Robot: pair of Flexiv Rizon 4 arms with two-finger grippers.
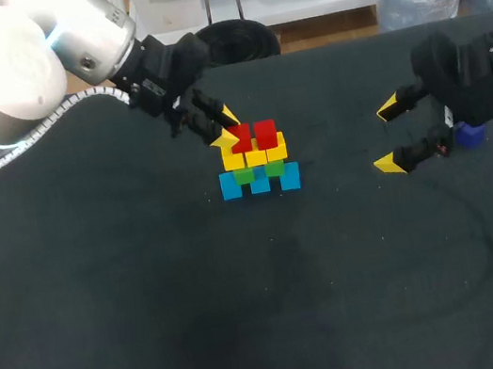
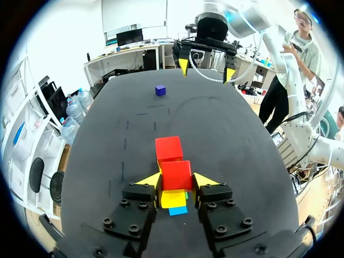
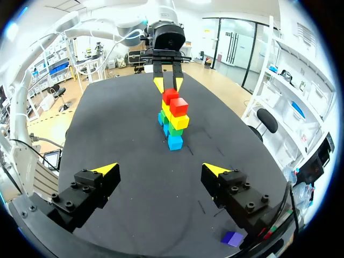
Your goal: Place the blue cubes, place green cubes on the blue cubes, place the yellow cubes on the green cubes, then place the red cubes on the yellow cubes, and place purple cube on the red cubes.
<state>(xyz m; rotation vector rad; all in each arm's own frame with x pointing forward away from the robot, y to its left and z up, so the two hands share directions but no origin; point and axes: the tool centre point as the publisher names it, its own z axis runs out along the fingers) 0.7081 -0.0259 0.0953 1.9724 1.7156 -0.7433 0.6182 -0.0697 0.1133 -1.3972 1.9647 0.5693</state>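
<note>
A cube stack stands mid-table: blue cubes (image 1: 230, 185) at the bottom, green cubes (image 1: 274, 168) on them, yellow cubes (image 1: 275, 147) above, and two red cubes on top. My left gripper (image 1: 225, 126) comes in from the far left and is shut on the nearer red cube (image 2: 176, 174), which rests on a yellow cube (image 2: 173, 199). The other red cube (image 2: 169, 148) sits just ahead of it. My right gripper (image 1: 388, 136) hangs open and empty to the right of the stack. The purple cube (image 1: 472, 134) lies on the table beside its fingers, under one finger in the right wrist view (image 3: 233, 238).
The black table (image 1: 153, 306) spreads wide in front of the stack. Between the stack and my right gripper lies a bare strip of table.
</note>
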